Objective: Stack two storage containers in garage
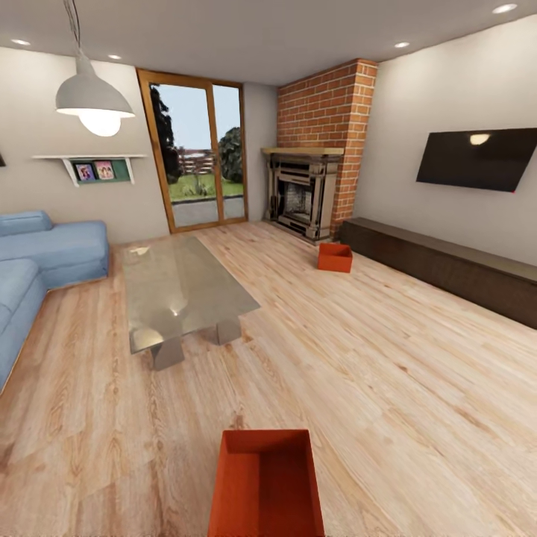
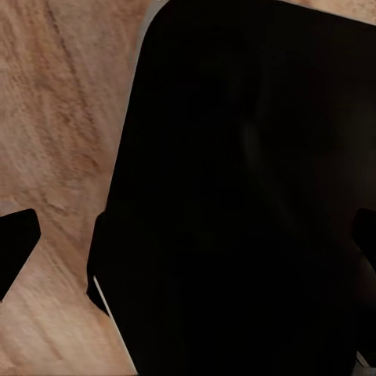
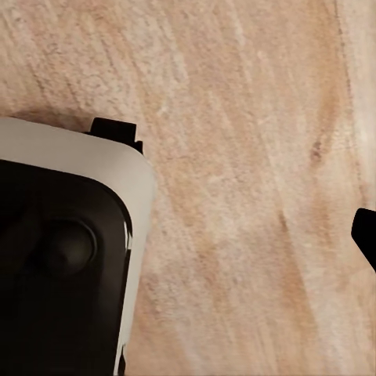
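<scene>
I am in the living room with light wood-plank flooring point(image 1: 388, 373). One orange-red storage container point(image 1: 267, 485) sits on the planks right in front of me, its open top facing up. The second storage container point(image 1: 335, 257) lies far ahead by the red-brick fireplace point(image 1: 306, 190). My left gripper point(image 2: 191, 243) hangs open over my dark base, with fingertips point(image 2: 16, 251) at both edges of the left wrist view and nothing between them. My right gripper point(image 3: 188, 235) points down at the planks, open and empty, with one fingertip point(image 3: 366, 235) at the view's edge.
A glass coffee table point(image 1: 183, 287) stands ahead on the left, with a blue sofa point(image 1: 37, 268) to the left of it. A long dark low cabinet point(image 1: 447, 265) runs along the right wall under a TV point(image 1: 477, 158). Wood-framed glass doors point(image 1: 198, 156) are at the back.
</scene>
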Tool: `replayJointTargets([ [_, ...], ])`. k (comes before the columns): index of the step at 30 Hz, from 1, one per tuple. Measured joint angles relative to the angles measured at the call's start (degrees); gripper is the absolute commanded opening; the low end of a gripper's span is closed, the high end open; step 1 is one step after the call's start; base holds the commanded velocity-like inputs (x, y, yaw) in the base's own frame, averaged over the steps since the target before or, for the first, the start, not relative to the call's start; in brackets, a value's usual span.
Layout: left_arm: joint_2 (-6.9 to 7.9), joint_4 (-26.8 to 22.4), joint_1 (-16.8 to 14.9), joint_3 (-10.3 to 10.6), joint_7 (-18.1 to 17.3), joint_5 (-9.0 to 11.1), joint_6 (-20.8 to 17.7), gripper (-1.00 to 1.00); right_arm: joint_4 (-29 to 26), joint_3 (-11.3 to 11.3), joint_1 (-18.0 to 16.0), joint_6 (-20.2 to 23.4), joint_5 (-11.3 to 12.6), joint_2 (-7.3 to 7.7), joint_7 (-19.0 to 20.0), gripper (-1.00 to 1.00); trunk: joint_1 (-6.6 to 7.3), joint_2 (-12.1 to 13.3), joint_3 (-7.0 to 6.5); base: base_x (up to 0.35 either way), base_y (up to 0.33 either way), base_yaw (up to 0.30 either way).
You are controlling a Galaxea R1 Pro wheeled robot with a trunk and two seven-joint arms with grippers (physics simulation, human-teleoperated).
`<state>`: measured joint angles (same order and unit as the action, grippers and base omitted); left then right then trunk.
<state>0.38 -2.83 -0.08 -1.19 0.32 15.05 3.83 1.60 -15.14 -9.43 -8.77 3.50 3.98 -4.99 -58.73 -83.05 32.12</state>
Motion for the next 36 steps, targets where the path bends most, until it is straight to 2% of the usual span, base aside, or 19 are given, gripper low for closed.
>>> replayJointTargets([
  [6, 0.78, -0.04, 0.00, 0.11, 0.00, -0.15, 0.00, 1.00, 0.02, -0.12, 0.00, -0.12, -0.34, 0.06, 0.01, 1.00, 0.00, 0.00, 0.56, 0.000, 0.000, 0.000],
  [20, 0.82, 0.00, 0.00, 0.11, 0.00, -0.16, 0.00, 1.00, 0.05, -0.21, 0.00, -0.04, -0.20, -0.23, 0.00, 1.00, 0.00, 0.00, 1.86, 0.000, 0.000, 0.000],
  [36, 0.77, -0.02, 0.00, 0.12, 0.00, -0.11, 0.00, 1.00, 0.07, -0.21, 0.00, 0.72, 0.07, 0.24, 0.16, 1.00, 0.00, 0.00, 3.34, 0.000, 0.000, 0.000],
])
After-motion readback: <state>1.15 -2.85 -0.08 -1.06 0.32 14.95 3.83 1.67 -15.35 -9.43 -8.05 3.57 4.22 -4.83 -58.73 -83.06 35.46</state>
